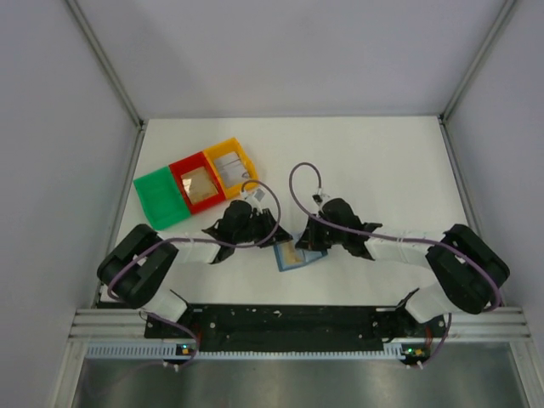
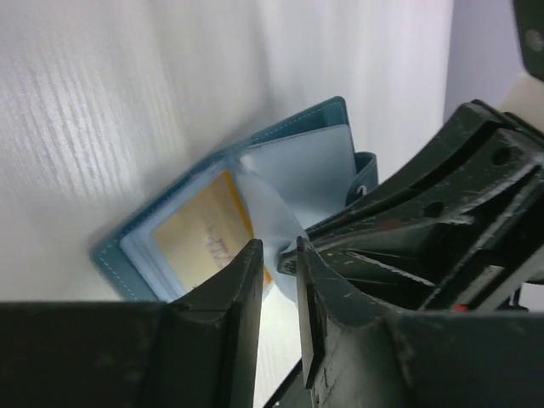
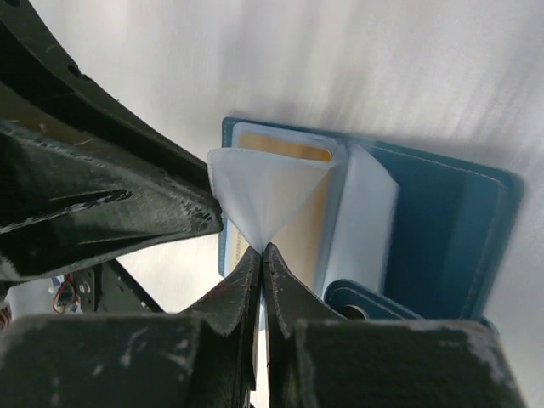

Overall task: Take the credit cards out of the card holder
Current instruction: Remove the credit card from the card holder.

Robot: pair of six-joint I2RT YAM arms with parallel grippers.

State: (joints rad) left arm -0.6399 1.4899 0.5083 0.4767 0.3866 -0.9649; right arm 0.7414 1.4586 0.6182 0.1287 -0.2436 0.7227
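The blue card holder [image 1: 299, 256] lies open on the white table between my two grippers. In the left wrist view its panels [image 2: 331, 110] are spread and a gold card [image 2: 200, 234] sits in a pale pocket. My right gripper [image 3: 263, 248] is shut on a thin translucent pocket sleeve [image 3: 263, 191] and pulls it up into a cone above the gold card [image 3: 306, 221]. My left gripper [image 2: 279, 255] is just beside that sleeve, its jaws a narrow gap apart with the sleeve's edge showing between them. From above, the left gripper [image 1: 270, 234] and right gripper [image 1: 313, 240] almost meet.
Green [image 1: 160, 195], red [image 1: 197, 185] and yellow [image 1: 231, 163] trays stand in a row at the back left; the red and yellow ones each hold a card. The right gripper's black body [image 2: 425, 221] crowds the left wrist view. White walls enclose the table.
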